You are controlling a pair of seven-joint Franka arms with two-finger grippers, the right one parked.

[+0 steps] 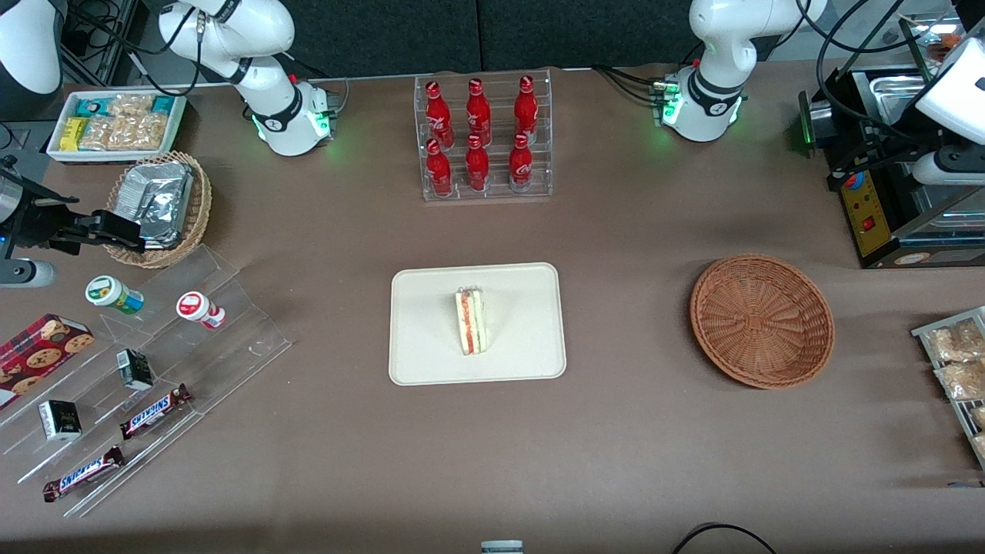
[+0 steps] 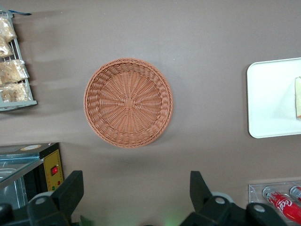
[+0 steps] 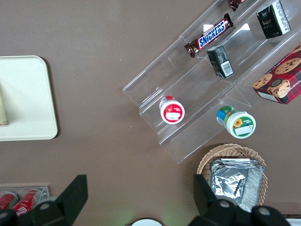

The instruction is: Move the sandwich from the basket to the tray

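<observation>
A sandwich stands on its edge at the middle of the cream tray, red and green filling facing up, on the brown table. The round wicker basket sits bare toward the working arm's end. The gripper hangs above the table by the black oven, fingers spread wide and holding nothing. Red Coca-Cola bottles fill a clear rack; two Snickers bars lie on acrylic steps.
</observation>
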